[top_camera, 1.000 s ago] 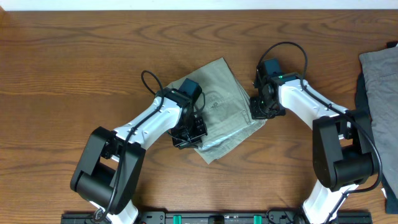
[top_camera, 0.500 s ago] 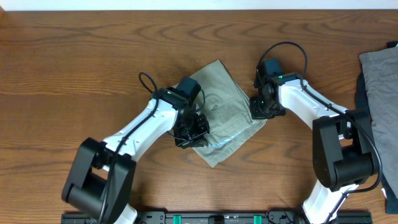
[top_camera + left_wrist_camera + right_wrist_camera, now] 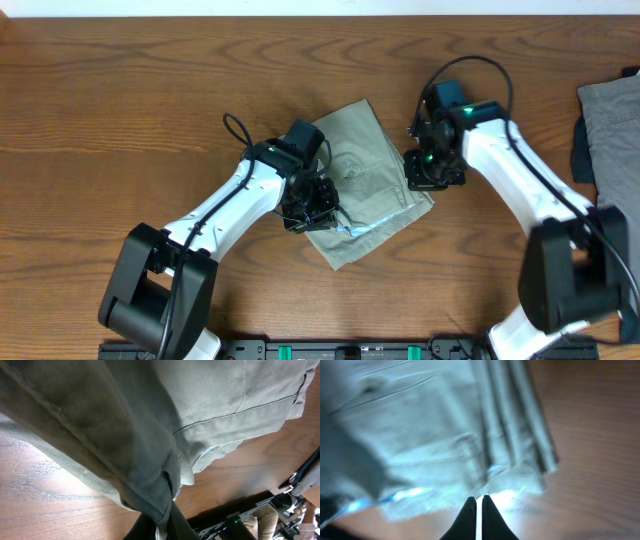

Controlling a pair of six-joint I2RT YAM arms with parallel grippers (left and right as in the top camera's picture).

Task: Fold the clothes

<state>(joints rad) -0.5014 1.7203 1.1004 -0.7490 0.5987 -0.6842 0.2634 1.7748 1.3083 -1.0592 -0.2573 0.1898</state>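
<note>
- The shorts (image 3: 365, 180) lie folded into a compact, layered diamond at the middle of the table (image 3: 150, 90), with lighter lining showing along the lower edge
- The left gripper (image 3: 161, 522) is at the bundle's left edge, its fingers closed on a bunched fold of the fabric
- The right gripper (image 3: 476, 506) is at the bundle's right corner, fingertips together with nothing between them, just over the hem
- The grey garment (image 3: 612, 110) and the dark navy cloth (image 3: 581, 150) lie at the table's right edge, well apart from the shorts
</note>
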